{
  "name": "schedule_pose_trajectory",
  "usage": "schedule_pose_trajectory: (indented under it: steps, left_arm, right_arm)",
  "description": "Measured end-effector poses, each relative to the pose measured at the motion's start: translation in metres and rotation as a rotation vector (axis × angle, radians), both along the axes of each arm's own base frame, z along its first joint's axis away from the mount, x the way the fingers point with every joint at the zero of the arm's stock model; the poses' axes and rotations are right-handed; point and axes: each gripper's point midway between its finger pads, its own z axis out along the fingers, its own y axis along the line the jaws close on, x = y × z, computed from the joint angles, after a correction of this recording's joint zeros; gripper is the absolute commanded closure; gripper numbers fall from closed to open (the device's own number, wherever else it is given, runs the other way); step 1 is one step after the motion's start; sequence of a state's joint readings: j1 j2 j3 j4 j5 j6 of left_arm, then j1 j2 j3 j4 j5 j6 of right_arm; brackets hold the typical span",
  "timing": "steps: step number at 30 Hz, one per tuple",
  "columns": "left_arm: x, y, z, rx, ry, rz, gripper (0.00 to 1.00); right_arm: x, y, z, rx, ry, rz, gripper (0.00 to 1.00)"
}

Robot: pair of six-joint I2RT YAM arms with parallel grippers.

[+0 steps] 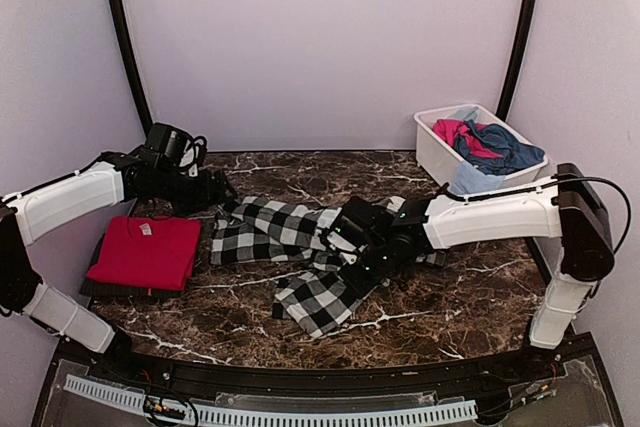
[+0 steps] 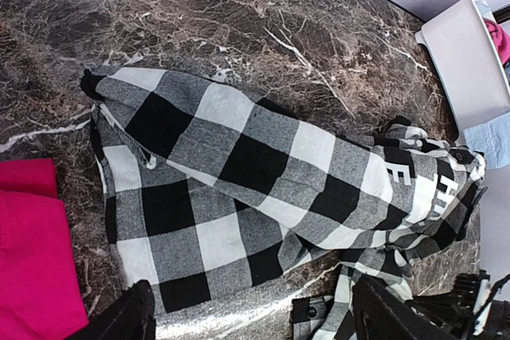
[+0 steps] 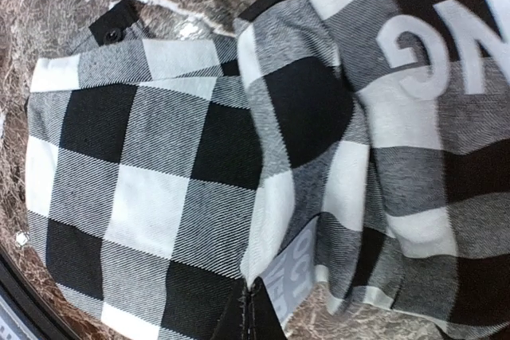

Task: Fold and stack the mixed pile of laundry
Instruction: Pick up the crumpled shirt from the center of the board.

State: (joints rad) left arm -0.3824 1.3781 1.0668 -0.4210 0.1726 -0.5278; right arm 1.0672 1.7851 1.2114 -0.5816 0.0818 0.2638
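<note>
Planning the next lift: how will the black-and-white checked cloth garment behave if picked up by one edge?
Probably floppy: the black-and-white checked cloth garment lies in soft rumpled folds on the dark marble table. Lifted by one edge, the rest would likely hang and drag. Its coarse woven surface suggests it will not slip easily.

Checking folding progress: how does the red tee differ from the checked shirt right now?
The red tee lies folded flat in a neat rectangle; the checked shirt sprawls rumpled. The tee is plain; the shirt bears white lettering. The right claw pinches the shirt; no claw touches the tee. Both are cloth garments.
</note>
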Motion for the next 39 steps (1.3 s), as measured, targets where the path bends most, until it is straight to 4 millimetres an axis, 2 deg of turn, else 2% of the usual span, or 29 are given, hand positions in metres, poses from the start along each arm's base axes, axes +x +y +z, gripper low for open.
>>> schedule_pose_trajectory:
  steps: [1, 2, 3, 4, 5, 6, 7, 10, 13, 15, 19, 21, 23, 28, 30, 31, 32, 34, 35, 39]
  left_arm:
    - [0.000, 0.000, -0.001, 0.002, 0.002, 0.000, 0.15]
    - [-0.001, 0.000, -0.002, 0.003, 0.003, 0.000, 0.16]
    - [-0.001, 0.000, -0.002, 0.004, 0.004, -0.001, 0.15]
    - [0.000, 0.000, -0.002, 0.005, 0.004, -0.001, 0.15]
    - [0.000, 0.000, -0.003, 0.006, 0.004, -0.002, 0.15]
    - [0.000, 0.000, -0.003, 0.007, 0.005, -0.003, 0.15]
    - [0.000, 0.000, -0.003, 0.007, 0.005, -0.003, 0.15]
    - [0.000, 0.000, -0.004, 0.012, 0.006, -0.007, 0.15]
    - [0.000, 0.000, -0.006, 0.015, 0.010, -0.009, 0.15]
    - [0.000, 0.000, -0.007, 0.017, 0.010, -0.011, 0.15]
    - [0.000, 0.000, -0.007, 0.018, 0.009, -0.014, 0.10]
    - [0.000, 0.000, -0.007, 0.019, 0.008, -0.015, 0.06]
    - [0.000, 0.000, -0.007, 0.020, 0.007, -0.017, 0.05]
    - [0.000, 0.000, -0.007, 0.025, 0.005, -0.022, 0.05]
    - [0.000, 0.000, -0.008, 0.026, 0.007, -0.023, 0.04]
    - [0.000, 0.000, -0.009, 0.027, 0.008, -0.023, 0.04]
    - [0.001, 0.000, -0.009, 0.028, 0.009, -0.024, 0.04]
    - [0.001, 0.000, -0.010, 0.030, 0.011, -0.025, 0.04]
    - [0.001, 0.000, -0.011, 0.031, 0.012, -0.025, 0.04]
    - [0.001, 0.000, -0.012, 0.035, 0.014, -0.027, 0.02]
  right_arm:
    - [0.002, -0.004, 0.007, -0.001, -0.017, -0.008, 1.00]
    - [0.005, -0.007, 0.010, -0.006, -0.028, -0.016, 0.92]
    - [0.008, -0.012, 0.013, -0.015, -0.038, -0.028, 0.82]
    - [0.011, -0.017, 0.013, -0.030, -0.044, -0.039, 0.69]
    - [0.014, -0.024, 0.012, -0.053, -0.047, -0.047, 0.51]
    - [0.014, -0.028, 0.010, -0.068, -0.044, -0.057, 0.39]
    - [0.014, -0.032, 0.009, -0.084, -0.044, -0.063, 0.32]
    - [0.003, -0.032, 0.009, -0.115, -0.048, -0.036, 0.27]
    - [-0.021, -0.018, 0.015, -0.096, -0.047, 0.034, 0.24]
    - [-0.043, 0.000, 0.023, -0.057, -0.034, 0.099, 0.23]
    - [-0.068, 0.033, 0.030, 0.025, 0.005, 0.172, 0.21]
    - [-0.072, 0.049, 0.023, 0.040, 0.019, 0.188, 0.21]
    - [-0.072, 0.058, 0.008, 0.028, 0.038, 0.192, 0.21]
    - [-0.072, 0.066, -0.028, -0.033, 0.071, 0.196, 0.23]
    - [-0.072, 0.069, -0.038, -0.053, 0.075, 0.198, 0.29]
    - [-0.070, 0.071, -0.039, -0.059, 0.065, 0.196, 0.36]
    - [-0.069, 0.074, -0.039, -0.058, 0.058, 0.196, 0.48]
    - [-0.065, 0.075, -0.040, -0.071, 0.039, 0.184, 0.85]
    - [-0.062, 0.074, -0.040, -0.084, 0.020, 0.172, 1.00]
    - [-0.051, 0.057, -0.037, -0.154, -0.037, 0.121, 1.00]
